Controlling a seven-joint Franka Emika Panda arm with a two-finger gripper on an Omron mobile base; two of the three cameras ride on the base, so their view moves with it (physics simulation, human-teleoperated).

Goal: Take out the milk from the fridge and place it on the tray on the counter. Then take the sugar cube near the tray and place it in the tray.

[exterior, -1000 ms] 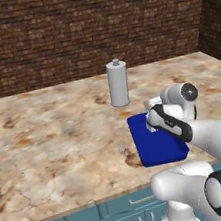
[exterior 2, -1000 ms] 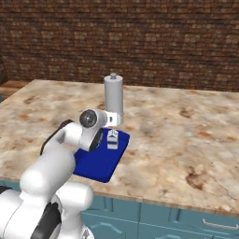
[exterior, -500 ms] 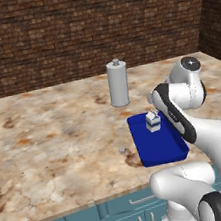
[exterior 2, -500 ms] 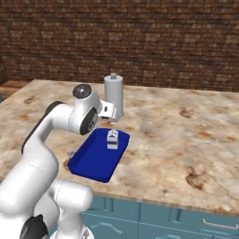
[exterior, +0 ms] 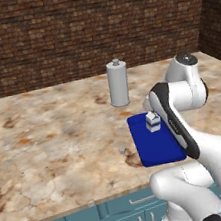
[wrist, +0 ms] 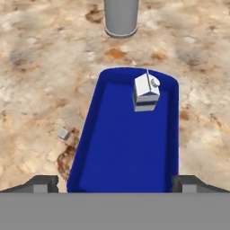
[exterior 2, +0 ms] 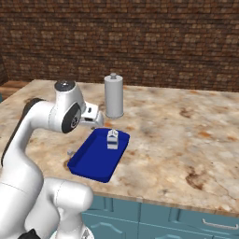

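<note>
On the counter [wrist: 36, 67], the sugar cube [wrist: 63, 133] lies just left of the tray [wrist: 126, 161]. The milk [wrist: 146, 93] stands upright inside, toward the far end, before a grey canister [wrist: 120, 15]. The gripper [wrist: 115, 184] hangs above, fingers wide apart and apparently empty.

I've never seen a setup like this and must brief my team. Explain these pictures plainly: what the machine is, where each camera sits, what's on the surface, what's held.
This is a rendered kitchen with a white robot arm on a drivable base. Two pictures come from cameras on the base, behind the arm to its left and right. The third looks along the tool; its two dark fingertips stand wide apart and hold nothing.

On the counter lies a blue tray with the small milk carton standing upright in it. A tiny sugar cube sits on the stone beside the tray, not in it. A tall grey canister stands beyond the tray.
</note>
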